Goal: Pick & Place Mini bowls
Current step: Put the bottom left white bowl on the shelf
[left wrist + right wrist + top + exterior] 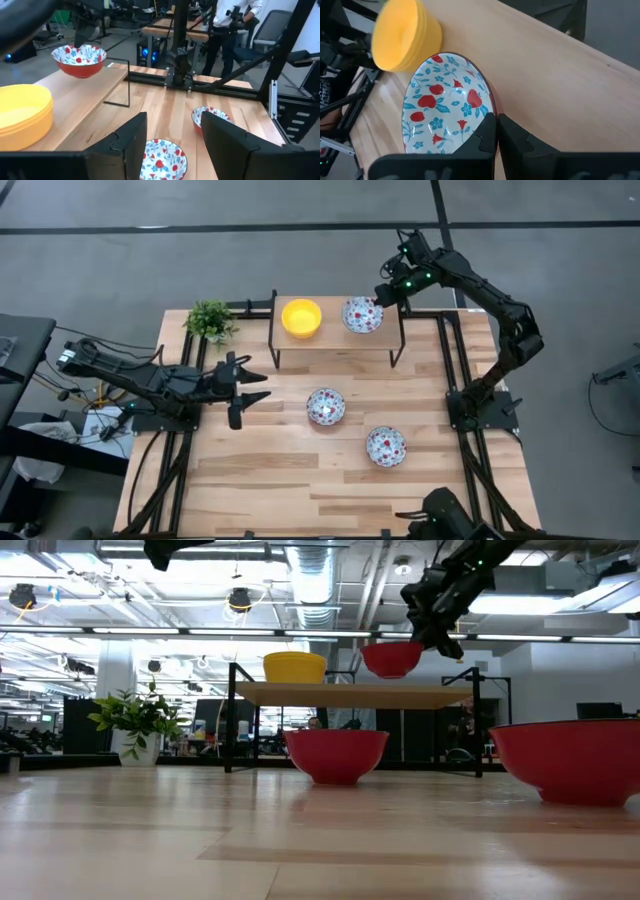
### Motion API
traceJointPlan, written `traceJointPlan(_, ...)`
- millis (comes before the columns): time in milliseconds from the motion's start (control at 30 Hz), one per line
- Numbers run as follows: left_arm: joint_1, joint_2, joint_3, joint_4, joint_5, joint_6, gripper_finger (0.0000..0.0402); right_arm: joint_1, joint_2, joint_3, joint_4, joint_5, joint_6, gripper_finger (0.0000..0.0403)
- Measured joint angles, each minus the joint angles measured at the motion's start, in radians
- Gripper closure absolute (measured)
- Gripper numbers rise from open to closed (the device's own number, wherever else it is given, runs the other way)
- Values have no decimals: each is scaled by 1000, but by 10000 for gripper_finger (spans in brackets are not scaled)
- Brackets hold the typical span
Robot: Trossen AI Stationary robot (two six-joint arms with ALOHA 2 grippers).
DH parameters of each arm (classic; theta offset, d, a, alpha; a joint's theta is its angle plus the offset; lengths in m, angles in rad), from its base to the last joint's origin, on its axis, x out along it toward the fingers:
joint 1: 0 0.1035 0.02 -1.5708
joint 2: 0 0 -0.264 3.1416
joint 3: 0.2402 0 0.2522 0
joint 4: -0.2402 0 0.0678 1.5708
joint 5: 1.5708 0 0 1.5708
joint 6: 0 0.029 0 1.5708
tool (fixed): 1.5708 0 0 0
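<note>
A raised wooden shelf [335,342] stands at the table's far middle. A stack of yellow bowls [301,317] rests on it. My right gripper [384,294] is shut on a floral bowl [361,314] at the shelf's right end. In the low view this bowl [392,658] shows red outside, just above the shelf top [350,694]. Two more floral bowls [325,407] [385,446] rest on the table. My left gripper [258,387] is open and empty, above the table left of the nearer bowls. My right gripper pinches the floral bowl's rim [491,106], on the side toward the table's far right. One finger [486,134] is inside the bowl and one [514,136] is outside. The fingers come slanting down from the far right. The bowl is held slightly tilted, close over the shelf.
A small green plant [210,320] stands at the table's far left corner, beside the shelf's black legs [274,330]. Black frame rails run along both table sides. A person [230,20] stands in the room beyond the table. Bare wood lies toward the near edge.
</note>
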Motion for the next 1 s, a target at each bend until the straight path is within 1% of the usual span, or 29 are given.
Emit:
traceJointPlan(200, 0, -38, -43, 18, 2, 0, 215, 0, 19, 0, 10, 6, -7, 403)
traceJointPlan(500, 0, -40, -45, 25, 1, 0, 215, 1, 28, 0, 34, 18, -7, 403)
traceJointPlan(633, 0, -39, -45, 26, 0, 1, 215, 1, 28, 0, 28, 47, -7, 403)
traceJointPlan(1000, 0, -39, -45, 31, 5, 0, 215, 2, 28, 0, 29, 60, -7, 403)
